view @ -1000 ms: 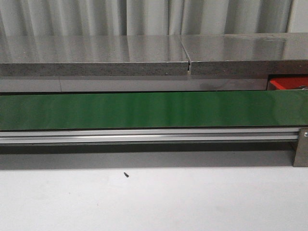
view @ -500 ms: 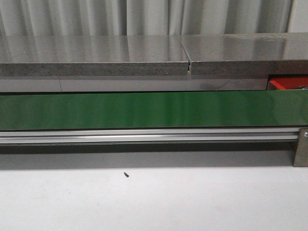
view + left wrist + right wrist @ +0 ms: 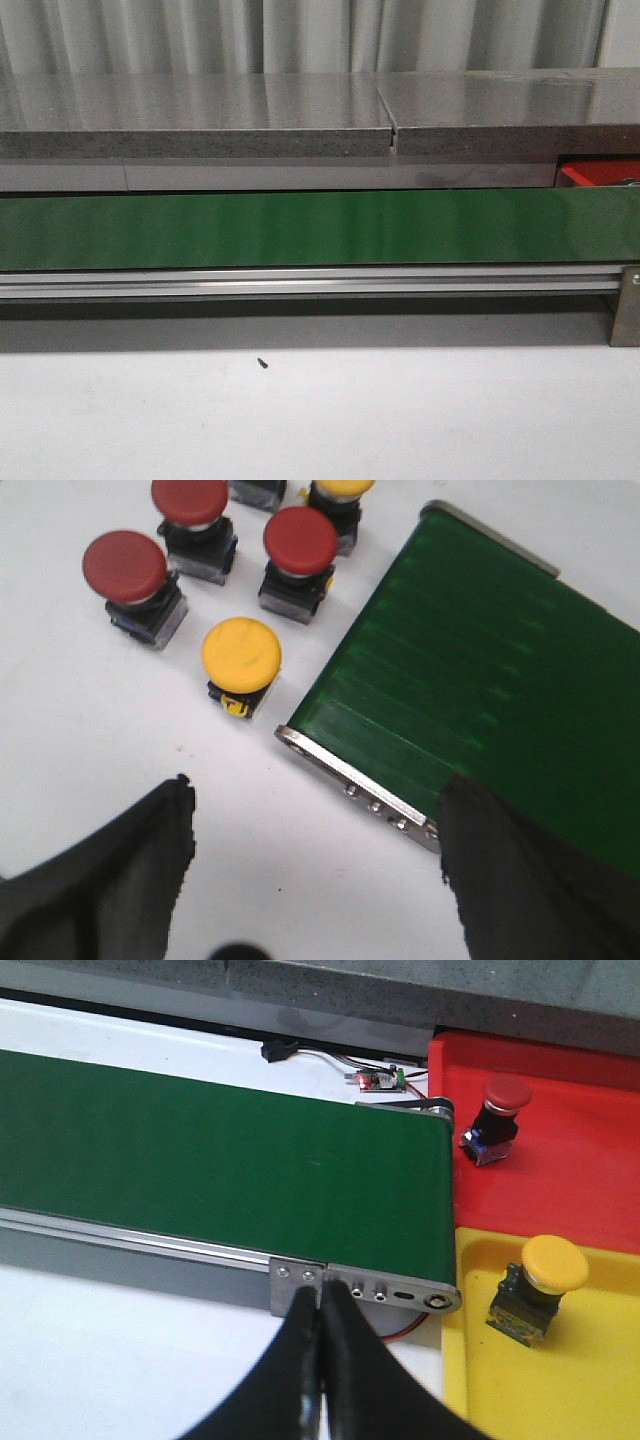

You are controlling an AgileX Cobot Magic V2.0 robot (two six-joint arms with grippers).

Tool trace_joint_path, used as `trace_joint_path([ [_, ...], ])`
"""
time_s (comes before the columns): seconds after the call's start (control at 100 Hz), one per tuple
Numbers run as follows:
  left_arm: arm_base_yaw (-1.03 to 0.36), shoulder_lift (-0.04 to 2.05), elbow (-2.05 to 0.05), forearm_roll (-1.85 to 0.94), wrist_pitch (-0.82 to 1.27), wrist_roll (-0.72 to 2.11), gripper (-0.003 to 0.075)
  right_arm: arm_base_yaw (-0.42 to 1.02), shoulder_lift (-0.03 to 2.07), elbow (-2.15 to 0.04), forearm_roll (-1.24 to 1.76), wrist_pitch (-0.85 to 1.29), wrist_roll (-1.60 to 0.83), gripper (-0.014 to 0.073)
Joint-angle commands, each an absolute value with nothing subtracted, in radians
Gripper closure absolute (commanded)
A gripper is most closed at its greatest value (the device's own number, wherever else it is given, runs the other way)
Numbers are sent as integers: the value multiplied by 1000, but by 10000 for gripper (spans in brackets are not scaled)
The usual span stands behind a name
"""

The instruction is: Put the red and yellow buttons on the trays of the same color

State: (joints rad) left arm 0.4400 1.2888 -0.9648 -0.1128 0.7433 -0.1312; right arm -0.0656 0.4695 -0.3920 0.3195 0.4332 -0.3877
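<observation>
In the left wrist view, three red buttons [image 3: 125, 565] [image 3: 190, 500] [image 3: 300, 540] and two yellow buttons [image 3: 241, 655] [image 3: 340, 488] stand on the white table beside the end of the green belt [image 3: 480, 680]. My left gripper [image 3: 317, 790] hangs open above bare table, short of the nearest yellow button. In the right wrist view, the red tray [image 3: 580, 1160] holds one red button [image 3: 507, 1090]. The yellow tray [image 3: 600, 1380] holds one yellow button [image 3: 556, 1263]. My right gripper [image 3: 320, 1295] is shut and empty, by the belt's end bracket. Neither gripper shows in the front view.
The green belt [image 3: 300, 228] runs the full width of the front view on an aluminium rail, with a grey ledge behind it. A corner of the red tray [image 3: 600, 172] shows at the far right. A small circuit board [image 3: 380, 1080] with wires lies behind the belt end. A dark screw [image 3: 262, 363] lies on the table.
</observation>
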Motion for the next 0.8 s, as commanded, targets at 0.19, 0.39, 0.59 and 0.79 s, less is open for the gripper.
trace_joint_path([
  [0.19, 535, 1523, -1176, -184, 871, -141, 249, -63, 471, -417, 332, 366, -395, 708],
  [0.39, 546, 1666, -1282, -226, 969, -148, 249, -63, 471, -417, 332, 366, -395, 708],
  [0.59, 546, 1773, -1363, -251, 983, -207, 249, -63, 471, -417, 332, 366, -395, 708],
  [0.79, 547, 1810, -1423, -232, 982, -288, 249, -63, 471, -417, 332, 366, -395, 708],
])
